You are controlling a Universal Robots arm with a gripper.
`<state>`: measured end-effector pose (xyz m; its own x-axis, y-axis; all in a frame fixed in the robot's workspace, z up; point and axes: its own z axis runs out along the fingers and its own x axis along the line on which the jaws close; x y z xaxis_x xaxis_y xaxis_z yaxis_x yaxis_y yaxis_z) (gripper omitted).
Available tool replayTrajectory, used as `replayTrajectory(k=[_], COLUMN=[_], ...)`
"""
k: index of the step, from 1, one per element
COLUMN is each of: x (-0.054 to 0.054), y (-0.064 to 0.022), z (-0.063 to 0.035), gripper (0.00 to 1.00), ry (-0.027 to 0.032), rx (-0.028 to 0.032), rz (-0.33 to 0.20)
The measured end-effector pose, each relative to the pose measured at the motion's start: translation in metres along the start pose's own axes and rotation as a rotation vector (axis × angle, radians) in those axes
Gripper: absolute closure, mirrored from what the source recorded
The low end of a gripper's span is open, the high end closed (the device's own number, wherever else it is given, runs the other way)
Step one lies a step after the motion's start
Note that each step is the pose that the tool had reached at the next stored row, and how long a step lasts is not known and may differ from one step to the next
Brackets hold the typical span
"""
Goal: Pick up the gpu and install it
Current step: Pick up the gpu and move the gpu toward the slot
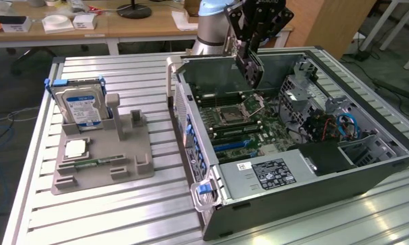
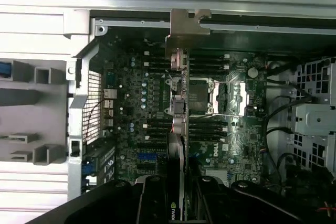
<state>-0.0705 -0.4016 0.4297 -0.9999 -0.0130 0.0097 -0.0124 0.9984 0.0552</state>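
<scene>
The end effector point(image 1: 251, 42) is clamped on the gpu point(image 1: 249, 66), which hangs upright. Directly beneath it lies the motherboard point(image 1: 242, 120) of the open case point(image 1: 293, 199).

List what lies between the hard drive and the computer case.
In the exterior view, the grey holder's two upright posts stand beside the hard drive; then bare table slats reach the computer case.

Wooden desk point(image 1: 147, 28) behind slatted metal table point(image 1: 109, 214)
</scene>
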Motion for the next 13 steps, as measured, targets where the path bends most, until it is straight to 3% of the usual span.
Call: replayTrajectory(k=[2, 4, 13], x=[-0.003, -0.005, -0.015], y=[0.0000, -0.0001, -0.0002], z=[0.0000, -0.0001, -0.0002], gripper=[0.74, 0.74, 0.74], ry=[-0.0108, -0.0164, -0.0177], rx=[0.0001, 0.0003, 0.0003], rz=[0.000, 0.001, 0.022])
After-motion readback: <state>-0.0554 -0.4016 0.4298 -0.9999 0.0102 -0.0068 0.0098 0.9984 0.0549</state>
